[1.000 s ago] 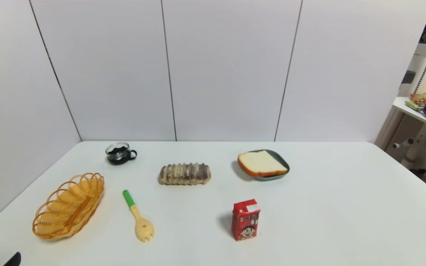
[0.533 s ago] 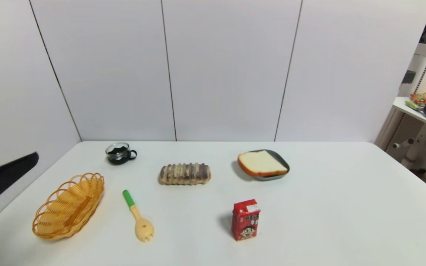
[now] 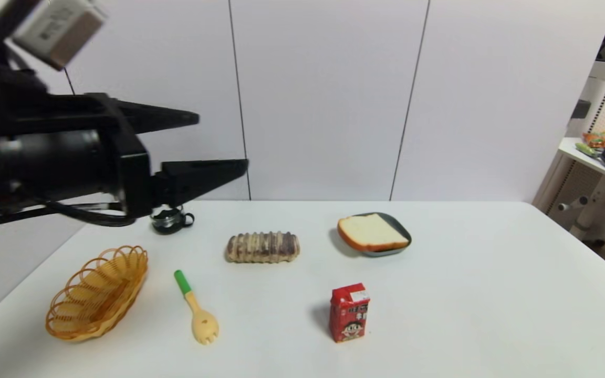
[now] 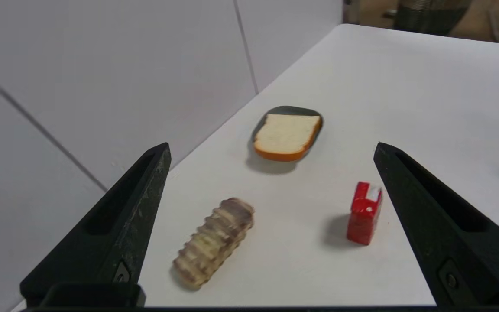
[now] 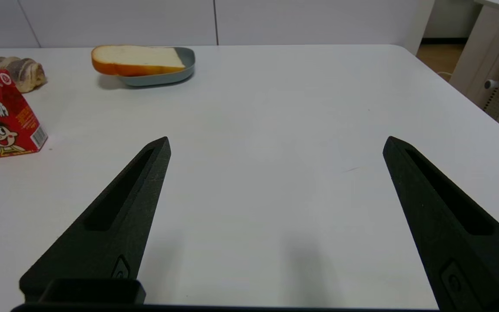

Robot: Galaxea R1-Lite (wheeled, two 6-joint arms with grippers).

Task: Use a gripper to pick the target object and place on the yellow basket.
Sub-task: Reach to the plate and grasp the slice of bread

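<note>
Bread slice [image 3: 372,232] lies on grey plate [image 3: 400,227], far side of table [image 3: 465,294]. Left gripper [image 3: 218,144] raised above basket [image 3: 95,294], jaws spread, empty. Right gripper [image 5: 275,143] low over table, jaws spread.

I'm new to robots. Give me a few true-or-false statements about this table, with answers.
1. The bread slice lies on a plate. True.
2. The basket holds the bread roll. False: the basket is empty and the roll lies on the table.
3. The left claw is open and grips nothing. True.
4. The milk carton lies on its side. False: it stands upright.
5. The spoon sits between basket and carton. True.
6. The right claw holds the slice. False: it is open and empty, near the table.
</note>
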